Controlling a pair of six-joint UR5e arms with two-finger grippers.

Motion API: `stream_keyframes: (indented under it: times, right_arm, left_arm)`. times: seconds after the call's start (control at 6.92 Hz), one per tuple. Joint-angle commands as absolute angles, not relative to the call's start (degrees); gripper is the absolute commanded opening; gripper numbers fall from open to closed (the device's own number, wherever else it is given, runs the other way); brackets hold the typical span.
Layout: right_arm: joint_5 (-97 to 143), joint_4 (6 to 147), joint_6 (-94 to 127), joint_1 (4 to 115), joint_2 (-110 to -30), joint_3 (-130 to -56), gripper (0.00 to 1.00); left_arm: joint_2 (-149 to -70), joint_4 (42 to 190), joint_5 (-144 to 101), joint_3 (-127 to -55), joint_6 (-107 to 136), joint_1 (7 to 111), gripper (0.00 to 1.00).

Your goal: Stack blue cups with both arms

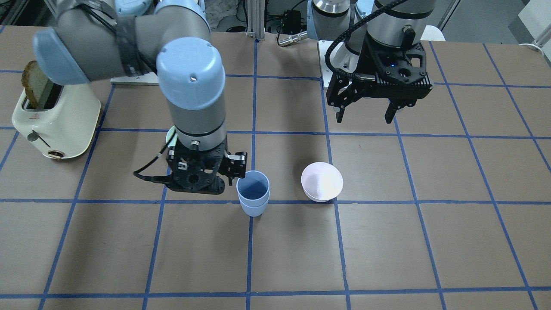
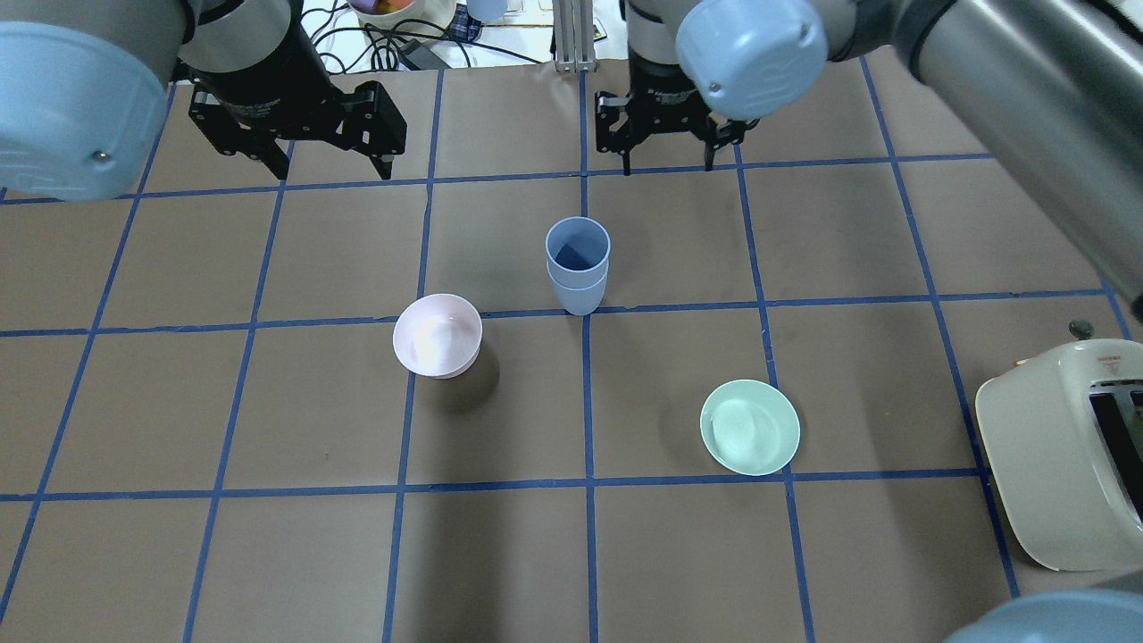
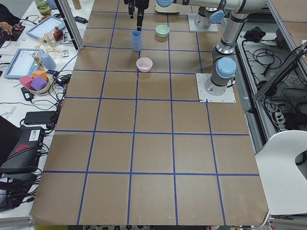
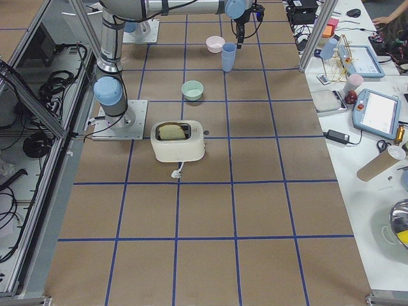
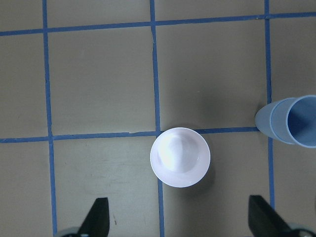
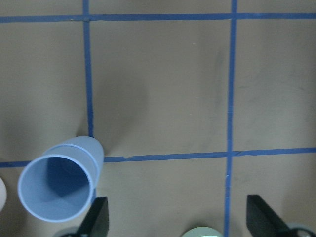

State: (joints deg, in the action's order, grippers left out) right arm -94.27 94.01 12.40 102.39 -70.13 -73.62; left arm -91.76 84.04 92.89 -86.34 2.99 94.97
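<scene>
The two blue cups [image 2: 578, 266] stand nested, one inside the other, upright at the table's middle; they also show in the front view [image 1: 253, 192]. My right gripper [image 2: 668, 162] is open and empty, raised beyond the stack and apart from it. Its wrist view shows the stack [image 6: 59, 185] at lower left, outside the spread fingers [image 6: 96, 219]. My left gripper [image 2: 332, 165] is open and empty, raised at the far left, away from the cups. Its wrist view shows the stack [image 5: 291, 121] at the right edge.
A pale pink bowl [image 2: 437, 335] sits left of the stack, below my left gripper [image 5: 180, 222]. A mint-green bowl [image 2: 749, 427] sits nearer me on the right. A cream toaster [image 2: 1063, 455] with a slice of toast stands at the right edge.
</scene>
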Motion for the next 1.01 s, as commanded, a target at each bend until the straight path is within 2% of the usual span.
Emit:
stream_keyframes:
  times: [0.0, 0.29, 0.58, 0.87]
  right_arm:
    - [-94.92, 85.38, 2.75, 94.87, -76.70, -72.60, 1.00]
    - [-94.31, 80.43, -1.23, 90.63, -81.28, -74.78, 0.98]
    - [-89.69, 83.83, -1.84, 89.57, -84.36, -80.13, 0.99]
    - [-84.91, 84.46, -2.11, 89.47, -86.48, -81.03, 0.98]
  left_arm:
    - [-92.28, 84.02, 92.73, -86.22, 3.08, 95.01, 1.00]
    - [-91.93, 84.11, 92.72, -86.48, 3.08, 95.01, 1.00]
    - [-92.02, 84.63, 92.90, -86.31, 3.08, 95.10, 1.00]
    - [-92.20, 84.73, 92.90, -86.22, 2.99, 95.10, 1.00]
